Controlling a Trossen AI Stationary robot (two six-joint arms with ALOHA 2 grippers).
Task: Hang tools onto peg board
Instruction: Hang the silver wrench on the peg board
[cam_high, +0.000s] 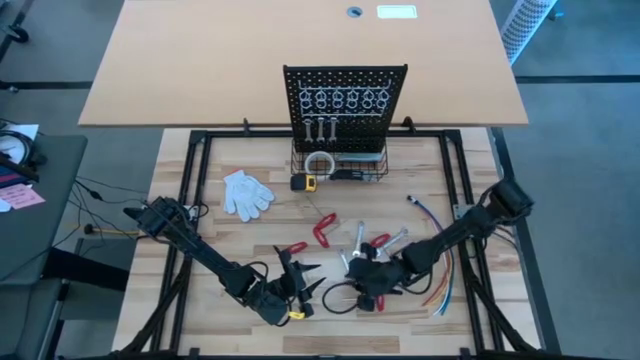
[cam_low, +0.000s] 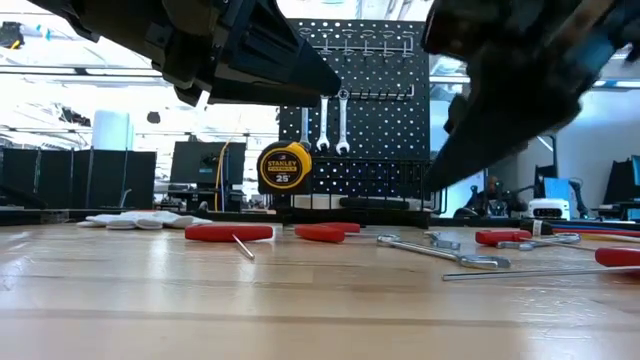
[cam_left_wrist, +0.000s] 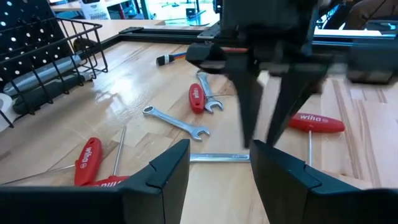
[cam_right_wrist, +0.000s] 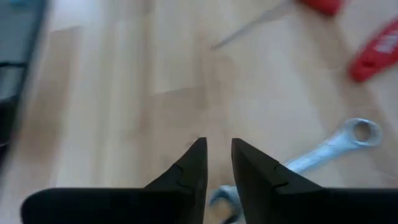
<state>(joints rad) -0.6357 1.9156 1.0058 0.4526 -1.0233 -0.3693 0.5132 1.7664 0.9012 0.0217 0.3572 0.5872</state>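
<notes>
Right wrist view: our right gripper (cam_right_wrist: 218, 163) hangs over a wrench (cam_right_wrist: 323, 149), fingers narrowly apart, holding nothing.

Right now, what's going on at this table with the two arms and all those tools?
The robot is hanging tools on the peg board, where three wrenches already hang. The right gripper is low over the table, fingers slightly apart above a silver wrench lying flat, not lifted. The left gripper waits open nearby, holding nothing. Red-handled tools and more wrenches lie loose on the tabletop.
</notes>
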